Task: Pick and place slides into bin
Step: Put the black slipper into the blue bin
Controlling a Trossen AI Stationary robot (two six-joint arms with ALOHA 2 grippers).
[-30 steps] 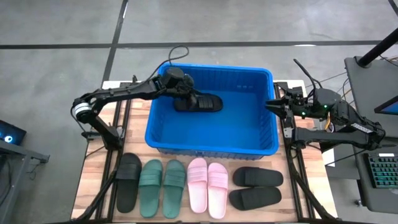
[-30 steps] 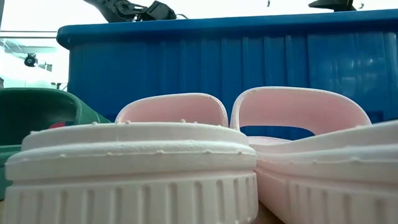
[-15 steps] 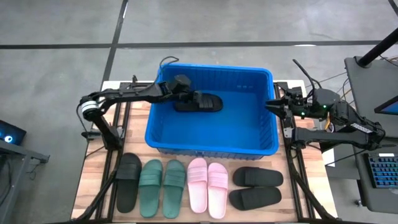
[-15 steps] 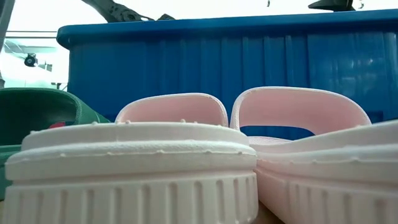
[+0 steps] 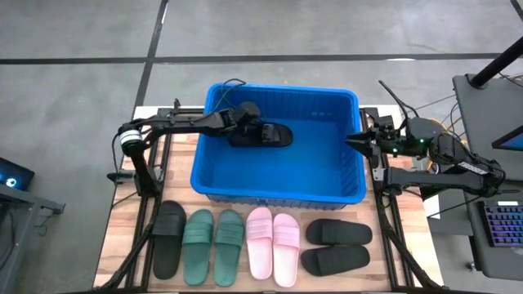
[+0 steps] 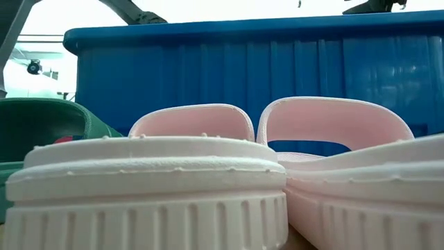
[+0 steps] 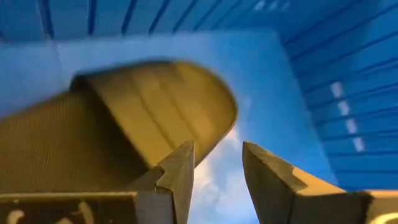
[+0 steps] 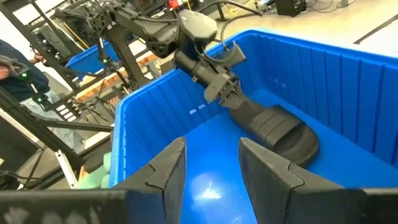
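Observation:
One black slide (image 5: pixel 271 135) lies flat on the floor of the blue bin (image 5: pixel 278 194), toward its far left corner. My left gripper (image 5: pixel 253 122) reaches into the bin from the left, slanting down, and stands open at the slide's strap. In the left wrist view the gap at my left gripper (image 7: pixel 217 149) shows only blue floor, and the slide (image 7: pixel 124 118) lies beside one finger. My right gripper (image 5: pixel 351 139) waits open at the bin's right rim. On the table by the near edge lie one black slide (image 5: pixel 169 238), a green pair (image 5: pixel 214 247), a pink pair (image 5: pixel 273 245) and two black slides (image 5: pixel 337 245). My left gripper has one finger (image 7: pixel 177 171) right beside the black slide's edge (image 7: pixel 152 158), coming from the left and slanting down. Nothing lies between the two fingers. Whether that finger touches the slide, I cannot tell.
The bin's high ribbed walls (image 6: pixel 243 62) surround the slide and my left gripper. Most of the bin floor (image 5: pixel 302 167) is bare. The pink slides (image 6: pixel 194 180) fill the low view in front of the bin. A person (image 8: pixel 15 68) shows in the room beyond the table.
My left gripper has sunk deeper into the bin, toward the black slide and a little toward the table's right edge, and has rolled about its own line. Its fingers keep the same gap. The slide lies where it was.

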